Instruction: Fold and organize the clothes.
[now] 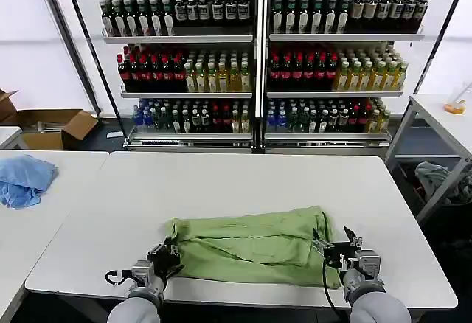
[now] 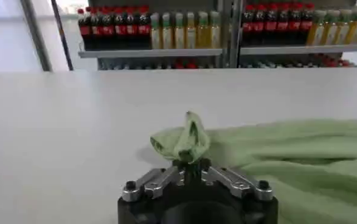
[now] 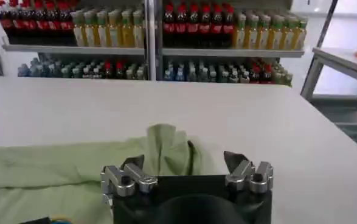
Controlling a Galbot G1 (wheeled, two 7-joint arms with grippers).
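A cardboard box (image 1: pixel 55 125) sits open on the floor behind the left table; its contents cannot be made out. Behind the tables stands a shelving unit (image 1: pixel 258 57) of two bays, each with three rows packed with bottles (image 1: pixel 184 72): dark ones on top, red and yellow ones in the middle, blue and green ones on the lowest row. In front of it is a white table (image 1: pixel 243 179), and on it, near the front edge and a little right of centre, lies a light green shirt (image 1: pixel 254 245), folded into a wide, wrinkled band that runs parallel to that edge. The left gripper (image 1: pixel 164 259) is at the front edge by the shirt's left end, its fingers pressed together on a raised tuft of the green cloth (image 2: pixel 184 141), which stands up in a small peak between them. The right gripper (image 1: pixel 335 245) is at the shirt's right end near the front edge, its fingers spread apart, with a bunched corner of the shirt (image 3: pixel 166 149) lying just ahead of them and between them. A second white table (image 1: pixel 29 212) adjoins on the left, with a crumpled blue cloth (image 1: pixel 23 179) on it. At the right stands another pale table (image 1: pixel 442 120), with a heap of greyish fabric (image 1: pixel 436 179) beneath it.
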